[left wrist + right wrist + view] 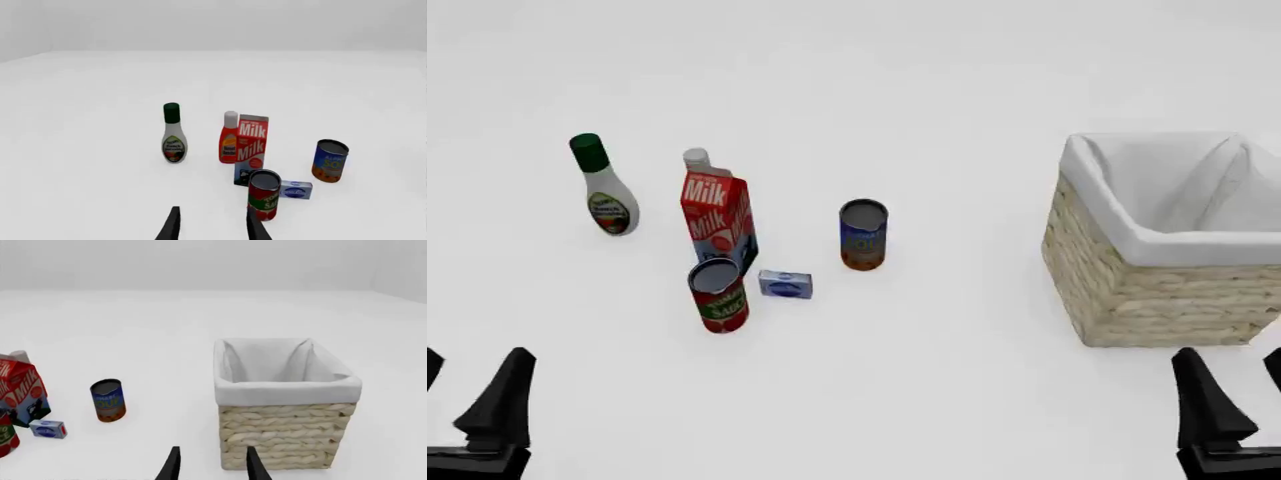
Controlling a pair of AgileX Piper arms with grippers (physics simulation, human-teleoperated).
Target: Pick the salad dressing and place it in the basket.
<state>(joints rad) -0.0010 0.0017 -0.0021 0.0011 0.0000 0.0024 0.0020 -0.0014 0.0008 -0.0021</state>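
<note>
The salad dressing (603, 187) stands upright at the far left of the desk (961, 400), just left of the milk carton (717, 218). The basket (1154, 290) sits well apart on the right. The left pincer (212, 225) and right pincer (212, 465) are both spread open, holding nothing.

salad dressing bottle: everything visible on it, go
The salad dressing is a white teardrop-shaped bottle, plastic-looking, with a dark green screw cap on and an oval green-and-red label. It stands upright on the white table, alone at the far left of the grocery cluster, apart from the orange bottle and milk carton. Nothing touches it; both hands are well short of it.
</note>
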